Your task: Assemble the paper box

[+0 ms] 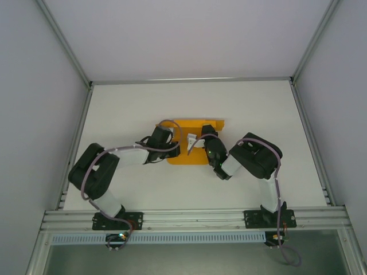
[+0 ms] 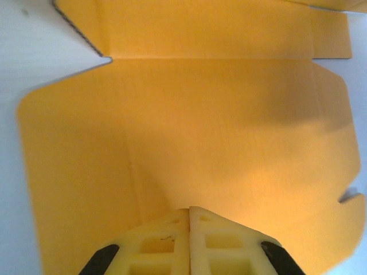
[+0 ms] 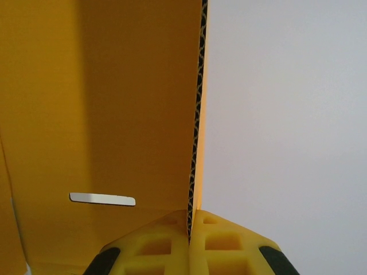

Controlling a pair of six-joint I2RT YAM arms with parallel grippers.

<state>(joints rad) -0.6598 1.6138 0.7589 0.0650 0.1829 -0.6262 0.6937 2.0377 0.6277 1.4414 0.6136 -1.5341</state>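
The paper box (image 1: 186, 126) (image 2: 218, 126) (image 3: 114, 114), a die-cut sheet of thin orange-yellow corrugated card, is seen lying about the middle of the white worktop (image 1: 258, 114), well apart from all four edges, as an open sheet rather than a closed box.

In the left wrist view, broad plain panels are shown divided by faint crease lines. The outer corners are rounded, a small notch is cut at the right edge, and a narrower flap runs across the far side.

In the right wrist view, a narrow slot (image 3: 102, 199) is cut through one panel, with white showing through it, and the wavy fluting is exposed along a cut edge. That edge is pinched between the yellow pads (image 3: 246, 239) of the right hand (image 1: 198, 140) (image 3: 192, 220), which is closed on the card.

The left hand (image 1: 176, 150) (image 2: 189, 220) is closed too, its pads (image 2: 246, 240) pressed together over a panel. Whether any card is caught between them cannot be told.
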